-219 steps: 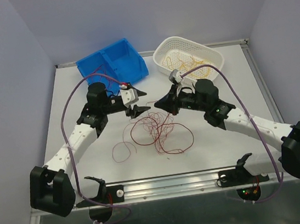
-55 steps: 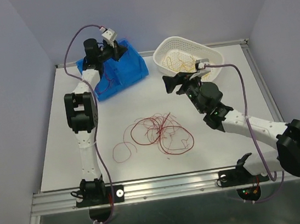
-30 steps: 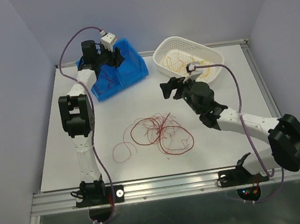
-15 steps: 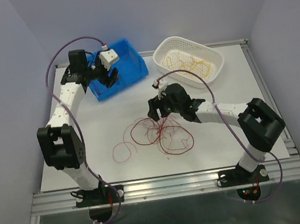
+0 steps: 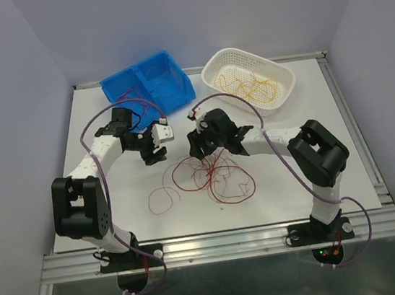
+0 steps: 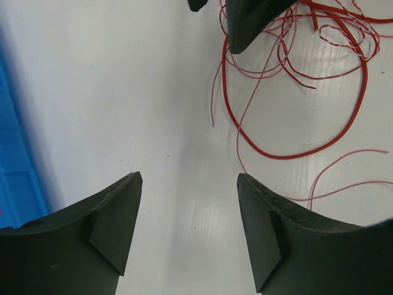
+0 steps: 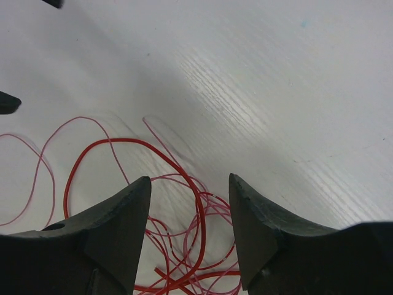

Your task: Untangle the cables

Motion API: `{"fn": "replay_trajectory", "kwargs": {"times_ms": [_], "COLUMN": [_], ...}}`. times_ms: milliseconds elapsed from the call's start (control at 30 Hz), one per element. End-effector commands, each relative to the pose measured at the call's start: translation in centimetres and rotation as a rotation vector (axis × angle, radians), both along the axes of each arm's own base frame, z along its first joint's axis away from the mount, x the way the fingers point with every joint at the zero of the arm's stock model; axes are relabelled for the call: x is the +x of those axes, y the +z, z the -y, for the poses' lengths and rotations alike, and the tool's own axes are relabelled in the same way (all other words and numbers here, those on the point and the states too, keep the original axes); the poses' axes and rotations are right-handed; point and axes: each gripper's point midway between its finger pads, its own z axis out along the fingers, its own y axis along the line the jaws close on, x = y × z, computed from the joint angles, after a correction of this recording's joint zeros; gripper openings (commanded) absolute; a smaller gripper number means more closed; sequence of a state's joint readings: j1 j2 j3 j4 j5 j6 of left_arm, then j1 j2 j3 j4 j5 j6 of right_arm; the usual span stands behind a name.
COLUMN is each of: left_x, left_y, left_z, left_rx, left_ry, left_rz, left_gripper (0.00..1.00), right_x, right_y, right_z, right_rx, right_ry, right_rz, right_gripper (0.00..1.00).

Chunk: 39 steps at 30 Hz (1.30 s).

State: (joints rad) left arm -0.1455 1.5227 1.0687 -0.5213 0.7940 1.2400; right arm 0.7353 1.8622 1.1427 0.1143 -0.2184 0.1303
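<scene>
A loose tangle of thin dark-red cables (image 5: 212, 175) lies mid-table, with one separate loop (image 5: 159, 200) to its left. My left gripper (image 5: 153, 153) hovers low, just left of the tangle's top edge. It is open, with only bare table between its fingers (image 6: 189, 178), and the red cables (image 6: 295, 74) lie ahead to the right. My right gripper (image 5: 196, 147) is over the tangle's upper edge, also open. Red strands (image 7: 198, 209) run on the table between its fingers (image 7: 190, 178). Yellow-orange cables (image 5: 251, 86) lie in the white basket.
A blue bin (image 5: 147, 85) stands at the back left with a few red strands (image 5: 133, 98) inside. The white basket (image 5: 226, 60) stands at the back right. The two grippers are close together, and the right one's fingers (image 6: 252, 18) show in the left wrist view.
The left arm has swung down from the blue bin to the table beside the tangle. The right arm has come forward from near the basket onto the tangle's upper edge.
</scene>
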Motion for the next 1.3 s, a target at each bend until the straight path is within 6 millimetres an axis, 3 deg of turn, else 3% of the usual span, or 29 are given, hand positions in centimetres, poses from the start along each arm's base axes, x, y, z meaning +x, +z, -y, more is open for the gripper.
{"fn": "replay_trajectory", "kwargs": {"times_ms": [0,433,700,833,867,900,1067,1167,1267], "left_x": [-0.3,-1.5,-3.0,-3.5,-3.5,-3.1,-2.0,-0.8,-1.5], "left_y": [-1.6,-6.5,-7.5,-8.0,-8.0,-7.7,-4.9,-1.0,3.4], "left_z": [1.9,4.2,4.1,4.3,4.3,4.2,3.4,2.5,1.4], "left_rx": [-0.003,0.076,0.095,0.099,0.101,0.102,0.087,0.061,0.010], "left_ry": [-0.058,-0.101,-0.141,-0.150,-0.149,-0.143,-0.112,-0.087,-0.094], "left_rz": [-0.010,-0.120,-0.162,-0.205,-0.209,-0.199,-0.147,-0.084,-0.041], "left_gripper": [0.74,0.62,0.58,0.30,0.09,0.00,0.00,0.00,0.00], "right_x": [1.0,0.6,0.6,0.5,0.5,0.5,0.5,0.8,0.3], "right_y": [1.4,0.0,0.5,0.8,0.9,1.0,1.2,1.8,2.2], "right_z": [-1.1,0.8,1.5,1.6,1.6,1.7,2.0,2.1,1.8], "right_rx": [0.008,-0.055,-0.059,-0.054,-0.053,-0.052,-0.057,-0.047,-0.027], "right_ry": [0.022,-0.016,-0.042,-0.052,-0.052,-0.052,-0.066,-0.076,-0.041], "right_rz": [0.042,0.050,0.061,0.063,0.064,0.065,0.075,0.091,0.099], "right_gripper": [0.59,0.58,0.57,0.54,0.53,0.53,0.54,0.54,0.61]}}
